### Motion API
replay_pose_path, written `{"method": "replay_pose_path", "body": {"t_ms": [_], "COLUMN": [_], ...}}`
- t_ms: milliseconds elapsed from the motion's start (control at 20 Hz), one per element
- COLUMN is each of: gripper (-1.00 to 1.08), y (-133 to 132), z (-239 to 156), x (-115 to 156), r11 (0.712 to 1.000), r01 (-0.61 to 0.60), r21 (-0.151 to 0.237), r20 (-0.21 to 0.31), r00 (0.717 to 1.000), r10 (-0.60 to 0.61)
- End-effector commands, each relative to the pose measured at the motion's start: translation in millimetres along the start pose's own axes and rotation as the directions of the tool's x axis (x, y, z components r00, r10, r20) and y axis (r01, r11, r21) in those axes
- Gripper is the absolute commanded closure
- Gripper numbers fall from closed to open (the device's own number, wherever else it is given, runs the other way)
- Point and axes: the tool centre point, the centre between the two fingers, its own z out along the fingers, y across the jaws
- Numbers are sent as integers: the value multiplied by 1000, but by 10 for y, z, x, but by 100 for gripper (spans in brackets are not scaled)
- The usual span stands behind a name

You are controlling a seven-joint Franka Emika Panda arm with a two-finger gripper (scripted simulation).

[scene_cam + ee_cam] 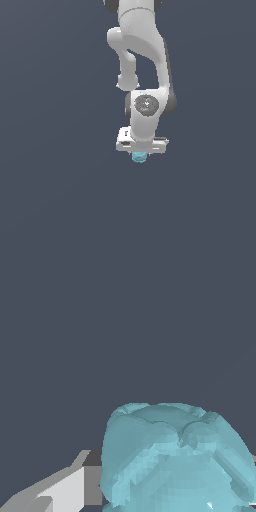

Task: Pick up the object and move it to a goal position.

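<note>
Directly under the white gripper (140, 153) sits the light-teal faceted lump (139, 157), partly hidden by it. In the wrist view the lump (172, 458) lies beside one finger (65, 491); whether the jaws press it, I cannot tell.
</note>
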Motion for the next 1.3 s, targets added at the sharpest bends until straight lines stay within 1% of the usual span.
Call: {"method": "replay_pose_path", "body": {"t_ms": [0, 200, 1250], "gripper": [108, 108, 108], "y": [110, 328, 1598], "z": [-198, -591, -2901], "x": [-7, -29, -113], "r11": [1000, 1000, 1000], "r01": [-1, -1, -1], "r21": [0, 1, 2], "r20": [-1, -1, -1], "r00": [1000, 1000, 1000], "r10": [1, 1, 1]}}
